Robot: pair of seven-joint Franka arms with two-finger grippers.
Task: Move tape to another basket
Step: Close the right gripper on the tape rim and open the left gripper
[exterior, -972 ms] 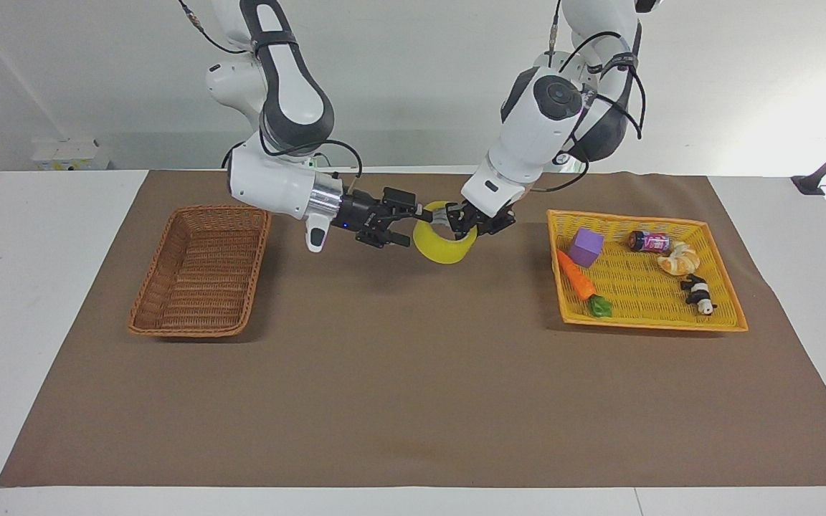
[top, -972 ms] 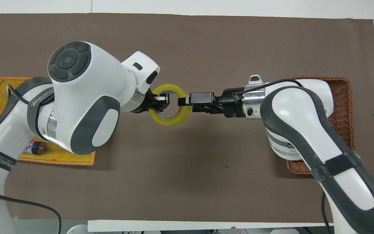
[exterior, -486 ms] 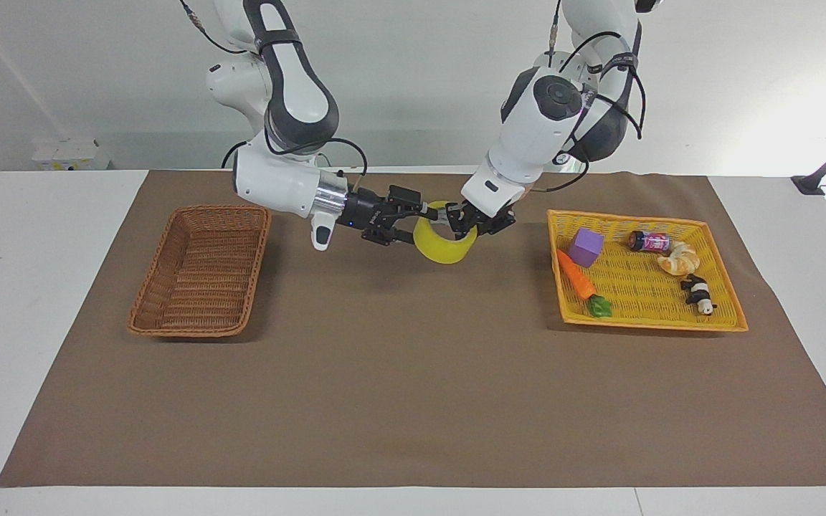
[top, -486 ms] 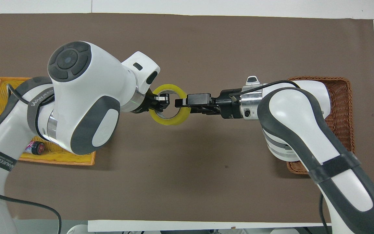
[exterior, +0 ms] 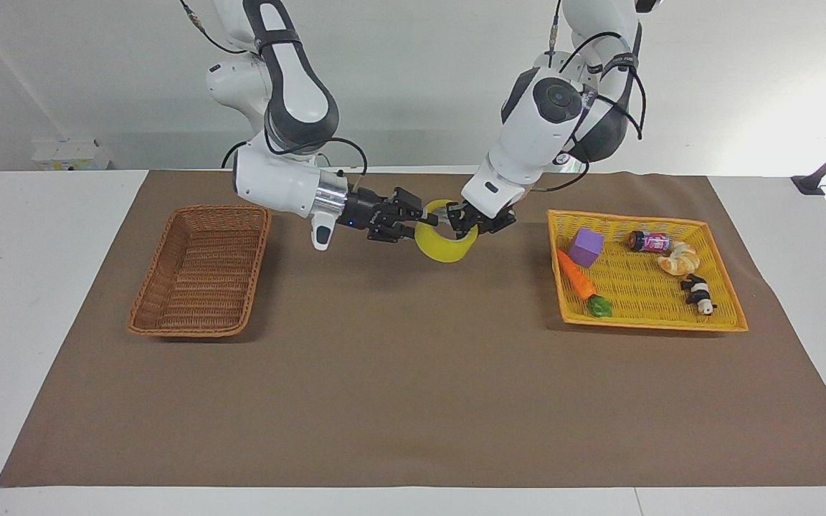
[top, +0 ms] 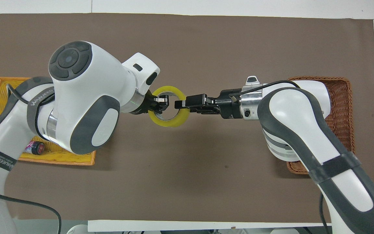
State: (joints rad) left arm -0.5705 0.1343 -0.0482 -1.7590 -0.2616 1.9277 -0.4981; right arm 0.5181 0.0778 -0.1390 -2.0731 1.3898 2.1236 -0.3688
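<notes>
- Your destination, the rectangular brown woven wicker basket (exterior: 201,271) with deep sloped sides, sits on the brown-covered counter (exterior: 413,401) toward the right arm's end; the tape hangs in the air well apart from it, over the middle of the counter.
- The shallow bright yellow woven tray basket (exterior: 725,304) lies toward the left arm's end. It holds a purple block, a carrot and other small items.
- The right arm comes in from the wicker basket's side, so judge it the one placed to carry the roll there.
- The wide roll of translucent yellow packing tape (exterior: 444,246) with a white core is held between both tools, its opening facing up and tilted.
- The left tool (exterior: 464,221) is clamped on the rim on the tray's side.
- The right tool (top: 181,104) straddles the rim on the wicker basket's side, one finger inside the ring. You cannot tell whether it has closed on it.
</notes>
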